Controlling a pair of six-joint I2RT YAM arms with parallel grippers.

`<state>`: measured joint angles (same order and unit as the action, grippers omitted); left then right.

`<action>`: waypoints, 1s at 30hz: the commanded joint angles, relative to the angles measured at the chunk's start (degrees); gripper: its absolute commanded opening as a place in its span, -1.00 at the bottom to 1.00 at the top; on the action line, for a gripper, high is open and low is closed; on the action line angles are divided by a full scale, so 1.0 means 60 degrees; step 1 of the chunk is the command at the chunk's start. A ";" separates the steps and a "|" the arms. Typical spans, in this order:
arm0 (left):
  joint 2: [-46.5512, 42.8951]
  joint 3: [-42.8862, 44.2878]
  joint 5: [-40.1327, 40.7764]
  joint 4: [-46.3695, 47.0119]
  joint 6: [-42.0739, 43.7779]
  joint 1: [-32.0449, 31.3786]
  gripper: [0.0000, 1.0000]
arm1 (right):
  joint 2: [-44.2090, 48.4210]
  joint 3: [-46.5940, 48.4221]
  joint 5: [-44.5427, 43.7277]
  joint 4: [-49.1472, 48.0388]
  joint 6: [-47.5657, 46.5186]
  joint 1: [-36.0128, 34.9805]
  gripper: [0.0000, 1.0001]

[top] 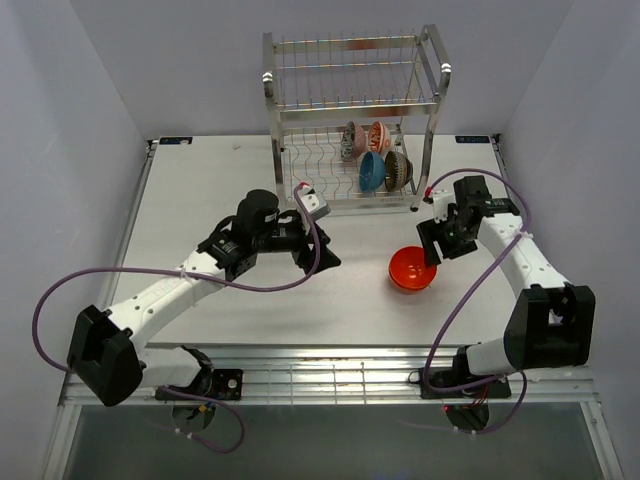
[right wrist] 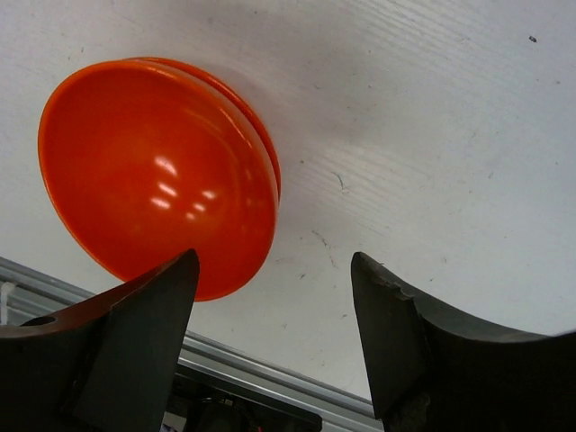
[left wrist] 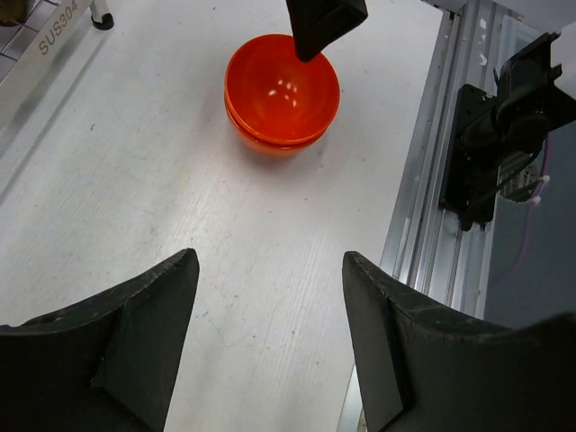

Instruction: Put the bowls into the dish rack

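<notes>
Top external shows me bowls sitting in the dish rack — wrist views catch the two nested orange-red bowls; left gripper and right gripper both spread, empty.

Dish rack at table rear, bowls in lower tier; two more bowls on table before it.
</notes>
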<state>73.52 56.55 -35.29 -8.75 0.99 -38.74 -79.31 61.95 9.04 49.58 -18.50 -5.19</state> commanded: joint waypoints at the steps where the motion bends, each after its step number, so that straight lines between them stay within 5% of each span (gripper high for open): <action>1: -0.0606 -0.0460 0.0329 -0.0314 0.0728 0.0026 0.51 | -0.0389 -0.0101 -0.0525 -0.0661 0.0475 -0.0204 0.48; 10: -0.0710 -0.0739 0.0447 -0.0123 0.0582 0.0012 0.51 | -0.0639 -0.0174 -0.0950 -0.0998 0.0828 -0.0878 0.10; 16: -0.0519 -0.0608 0.0418 -0.0021 0.0567 0.0012 0.50 | -0.0786 -0.0174 -0.1096 -0.1042 0.0916 -0.1039 -0.37; 21: -0.0504 -0.0564 0.0344 -0.0035 0.0684 0.0026 0.50 | -0.0888 -0.0218 -0.1213 -0.1071 0.0857 -0.1054 -0.50; 24: -0.0504 -0.0549 0.0256 -0.0108 0.0859 0.0012 0.50 | -0.0874 -0.0189 -0.1228 -0.1101 0.0886 -0.1039 -0.84; 30: -0.0505 -0.0446 0.0067 -0.0211 0.1342 0.0012 0.49 | -0.0188 0.0279 -0.1009 -0.0852 0.0726 -0.1054 -0.85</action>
<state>70.87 52.12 -32.80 -9.93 6.33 -38.74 -84.07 60.97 2.04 43.90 -13.54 -11.27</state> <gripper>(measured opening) 0.746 0.091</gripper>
